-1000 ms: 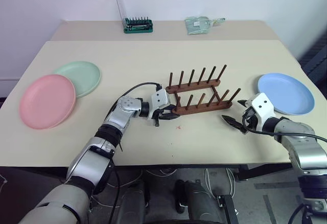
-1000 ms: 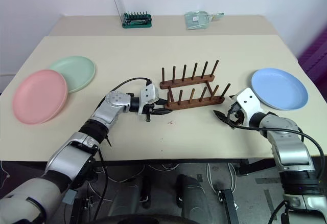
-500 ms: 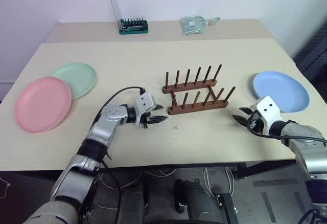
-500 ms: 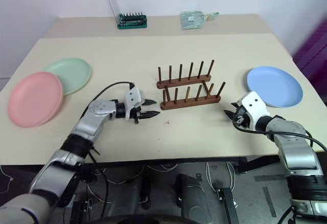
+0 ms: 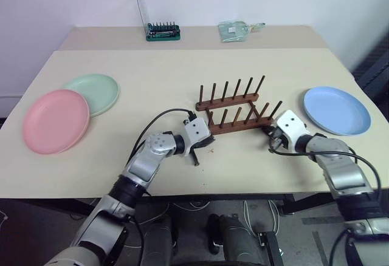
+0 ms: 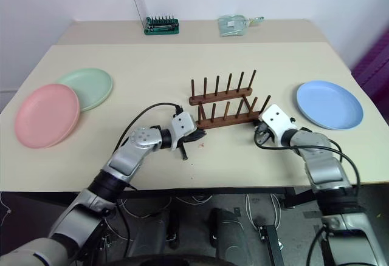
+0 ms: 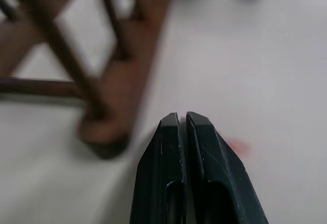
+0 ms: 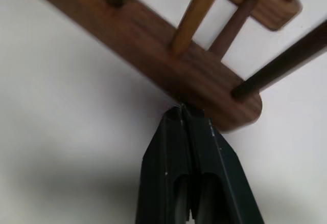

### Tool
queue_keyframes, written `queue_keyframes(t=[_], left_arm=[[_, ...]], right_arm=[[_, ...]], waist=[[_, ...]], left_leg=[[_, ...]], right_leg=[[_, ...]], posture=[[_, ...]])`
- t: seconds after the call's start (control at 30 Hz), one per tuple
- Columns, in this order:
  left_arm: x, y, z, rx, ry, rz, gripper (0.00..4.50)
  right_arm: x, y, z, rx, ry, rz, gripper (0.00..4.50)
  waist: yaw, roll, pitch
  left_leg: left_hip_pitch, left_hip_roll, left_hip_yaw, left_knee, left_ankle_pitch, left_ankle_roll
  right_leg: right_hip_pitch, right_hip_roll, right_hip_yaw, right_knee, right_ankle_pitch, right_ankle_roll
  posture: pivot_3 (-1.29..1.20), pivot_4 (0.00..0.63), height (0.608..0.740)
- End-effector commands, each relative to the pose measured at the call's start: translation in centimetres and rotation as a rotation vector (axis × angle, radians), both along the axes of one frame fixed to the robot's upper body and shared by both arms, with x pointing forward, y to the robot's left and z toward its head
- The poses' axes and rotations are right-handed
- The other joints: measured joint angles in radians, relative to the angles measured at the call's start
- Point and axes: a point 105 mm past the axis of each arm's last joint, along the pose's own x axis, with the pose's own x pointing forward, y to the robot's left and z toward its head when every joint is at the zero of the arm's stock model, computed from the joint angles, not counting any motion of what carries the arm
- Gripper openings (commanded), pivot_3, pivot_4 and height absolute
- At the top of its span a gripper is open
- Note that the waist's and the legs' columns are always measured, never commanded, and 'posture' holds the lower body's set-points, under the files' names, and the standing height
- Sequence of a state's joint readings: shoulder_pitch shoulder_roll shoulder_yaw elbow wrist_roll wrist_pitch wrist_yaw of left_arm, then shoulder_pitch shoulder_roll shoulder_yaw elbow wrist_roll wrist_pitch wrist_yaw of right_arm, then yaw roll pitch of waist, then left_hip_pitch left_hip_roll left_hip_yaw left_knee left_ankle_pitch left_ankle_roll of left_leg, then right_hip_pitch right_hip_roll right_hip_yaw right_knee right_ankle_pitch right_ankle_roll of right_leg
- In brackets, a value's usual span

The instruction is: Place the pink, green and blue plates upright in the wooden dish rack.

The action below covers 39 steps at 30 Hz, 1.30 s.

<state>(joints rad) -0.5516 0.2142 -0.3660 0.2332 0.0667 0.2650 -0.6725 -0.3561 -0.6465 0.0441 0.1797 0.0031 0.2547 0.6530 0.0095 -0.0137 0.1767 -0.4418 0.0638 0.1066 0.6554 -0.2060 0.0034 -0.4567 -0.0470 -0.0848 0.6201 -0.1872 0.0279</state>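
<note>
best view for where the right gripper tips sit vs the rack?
Right wrist view: the shut right gripper meets the end of the rack near rail. In the eye views the gripper's housing hides the tips at that end. Left wrist view shows the rack's other end.

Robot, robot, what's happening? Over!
Both tools shut, left, right, at wooden dish rack ends. Pink, green, blue plates flat on table. Nothing blocking.

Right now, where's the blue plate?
In the left eye view the blue plate lies flat on the table's right side, beyond the right gripper and right of the wooden dish rack.
</note>
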Motion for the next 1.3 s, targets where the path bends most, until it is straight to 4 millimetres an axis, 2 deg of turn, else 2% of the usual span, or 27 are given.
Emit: queue_keyframes(t=[0.03,0.13,0.27,0.43,0.73,0.8,0.9,0.97,1.07,1.1,1.17,1.2,1.3], left_arm=[[2.3,2.4,-1.1,0.049,-0.029,0.187,0.2],[3.3,2.6,-1.0,0.03,-0.03,0.245,0.2],[5.7,3.4,-0.2,0.029,-0.071,0.36,0.2],[7.1,3.8,-0.1,0.024,-0.076,0.42,0.2],[6.8,3.6,-0.6,0.014,-0.068,0.403,0.2],[6.5,3.6,0.2,-0.02,-0.094,0.39,0.2],[5.5,4.0,3.2,-0.104,-0.186,0.348,0.2],[4.4,5.3,6.1,-0.191,-0.229,0.333,0.2],[2.8,7.5,8.2,-0.282,-0.194,0.344,0.2],[2.3,8.9,8.9,-0.309,-0.178,0.372,0.44],[1.0,12.5,10.4,-0.383,-0.154,0.456,1.03],[0.4,13.7,10.8,-0.406,-0.144,0.484,1.46],[-1.2,19.1,12.0,-0.436,-0.189,0.681,2.96]], right_arm=[[1.4,0.4,-0.2,-0.036,-0.03,-0.033,0.0],[2.7,0.7,0.1,-0.045,-0.064,-0.054,0.0],[4.9,1.7,0.9,-0.037,-0.109,-0.07,0.0],[6.5,2.2,1.4,-0.025,-0.136,-0.088,0.0],[6.6,2.4,1.5,-0.02,-0.161,-0.077,0.0],[6.2,2.2,2.0,-0.038,-0.19,-0.057,0.0],[4.9,2.1,3.8,-0.083,-0.264,0.014,0.0],[3.3,2.6,4.5,-0.086,-0.269,0.1,0.0],[1.4,3.8,4.8,-0.061,-0.228,0.201,0.0],[0.7,4.4,4.7,-0.049,-0.199,0.25,0.0],[-1.0,6.3,4.9,0.018,-0.129,0.366,0.53],[-1.5,6.9,5.1,0.036,-0.118,0.398,0.83],[-2.1,9.0,6.2,0.1,-0.111,0.467,2.3]], waist=[[-0.001,0.0,-0.003],[-0.003,0.0,-0.004],[-0.006,0.0,-0.004],[-0.008,0.0,-0.004],[-0.011,0.0,-0.004],[-0.015,0.0,-0.004],[-0.021,0.0,-0.004],[-0.021,0.0,-0.004],[-0.024,0.0,-0.003],[-0.024,0.0,-0.003],[-0.027,0.0,-0.003],[-0.027,0.0,-0.003],[-0.025,0.0,-0.003]], left_leg=[[0.0,0.0,0.0,0.0,0.0,0.0],[0.0,0.0,0.0,0.0,0.0,0.0],[0.0,0.0,0.0,0.001,0.0,0.0],[0.0,0.0,0.001,0.0,0.0,0.0],[0.0,0.0,0.002,0.001,0.0,0.0],[0.0,0.0,0.002,0.001,0.0,0.0],[0.0,0.0,0.002,0.0,0.0,0.0],[0.0,0.0,0.002,-0.002,0.0,0.0],[0.0,0.001,0.002,-0.002,0.0,0.0],[0.0,0.001,0.001,-0.002,0.0,0.0],[0.001,0.001,0.001,-0.002,0.0,0.0],[0.002,0.002,0.001,-0.002,0.0,0.0],[0.002,0.002,0.001,-0.003,0.0,0.0]], right_leg=[[0.0,0.0,0.0,0.0,0.0,0.0],[0.0,0.0,0.0,0.001,0.0,0.0],[0.0,0.0,0.0,0.001,0.0,0.0],[-0.001,0.0,0.0,0.004,0.002,0.004],[-0.001,-0.001,0.0,0.006,0.002,0.004],[-0.001,-0.001,0.0,0.006,0.002,0.004],[-0.003,-0.001,0.0,0.007,0.002,0.004],[-0.004,-0.002,0.001,0.008,0.002,0.004],[-0.006,-0.001,0.002,0.008,0.001,0.003],[-0.005,-0.001,0.001,0.008,0.0,0.004],[-0.005,0.0,0.002,0.009,0.0,0.004],[-0.004,0.0,0.002,0.009,0.0,0.003],[-0.004,0.0,0.001,0.009,-0.001,0.002]], posture=[[0.0,0.15,0.73],[0.0,0.15,0.73],[0.0,0.15,0.73],[0.0,0.15,0.73],[0.0,0.15,0.73],[0.0,0.15,0.73],[0.0,0.15,0.73],[0.0,0.15,0.73],[0.0,0.15,0.73],[0.0,0.15,0.73],[0.0,0.15,0.73],[0.0,0.15,0.73],[0.0,0.15,0.73]])
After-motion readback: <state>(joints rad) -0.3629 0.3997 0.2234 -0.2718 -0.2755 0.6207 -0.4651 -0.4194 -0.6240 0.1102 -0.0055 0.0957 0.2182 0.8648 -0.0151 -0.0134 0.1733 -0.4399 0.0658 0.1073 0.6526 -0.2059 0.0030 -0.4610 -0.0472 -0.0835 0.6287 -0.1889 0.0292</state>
